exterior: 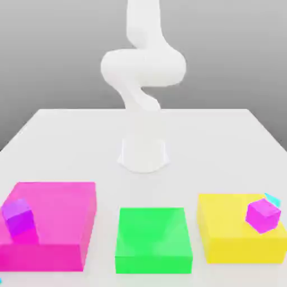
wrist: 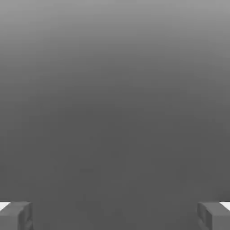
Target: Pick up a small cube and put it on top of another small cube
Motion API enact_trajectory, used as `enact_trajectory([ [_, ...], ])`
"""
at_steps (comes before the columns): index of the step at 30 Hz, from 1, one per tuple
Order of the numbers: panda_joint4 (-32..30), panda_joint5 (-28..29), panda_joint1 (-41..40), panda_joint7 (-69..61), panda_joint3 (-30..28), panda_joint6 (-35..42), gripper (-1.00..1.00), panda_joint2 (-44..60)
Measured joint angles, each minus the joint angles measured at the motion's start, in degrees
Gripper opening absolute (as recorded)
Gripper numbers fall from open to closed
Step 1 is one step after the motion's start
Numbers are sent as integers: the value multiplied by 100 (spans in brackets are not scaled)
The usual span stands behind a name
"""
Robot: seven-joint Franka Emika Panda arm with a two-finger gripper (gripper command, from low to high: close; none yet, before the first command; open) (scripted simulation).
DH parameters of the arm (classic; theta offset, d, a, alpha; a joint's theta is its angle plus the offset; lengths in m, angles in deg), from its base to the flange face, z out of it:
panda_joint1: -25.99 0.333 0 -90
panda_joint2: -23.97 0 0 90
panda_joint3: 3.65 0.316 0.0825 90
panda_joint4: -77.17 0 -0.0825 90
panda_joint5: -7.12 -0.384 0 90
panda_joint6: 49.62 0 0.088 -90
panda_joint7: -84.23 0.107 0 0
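A tiny cyan cube peeks out from behind a magenta small cube on the big yellow block at the exterior view's right. The violet small cube rests on the big pink block at the exterior view's left. In the hand view my gripper is open, its grey fingertips far apart with nothing between them and plain grey background beyond. The white arm rises from its base at the table's middle, well back from the blocks.
A big green block lies between the pink and yellow blocks along the near side of the white table. The arm's base stands behind it. A cyan sliver shows at the exterior view's lower left corner.
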Motion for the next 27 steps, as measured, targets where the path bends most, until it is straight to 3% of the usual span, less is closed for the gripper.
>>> enact_trajectory([
  [16, 659, -881, -100, -1409, -1368, -531, 0, 3349],
  [27, 1109, -1525, -881, -2398, -1590, -887, 0, 5638],
])
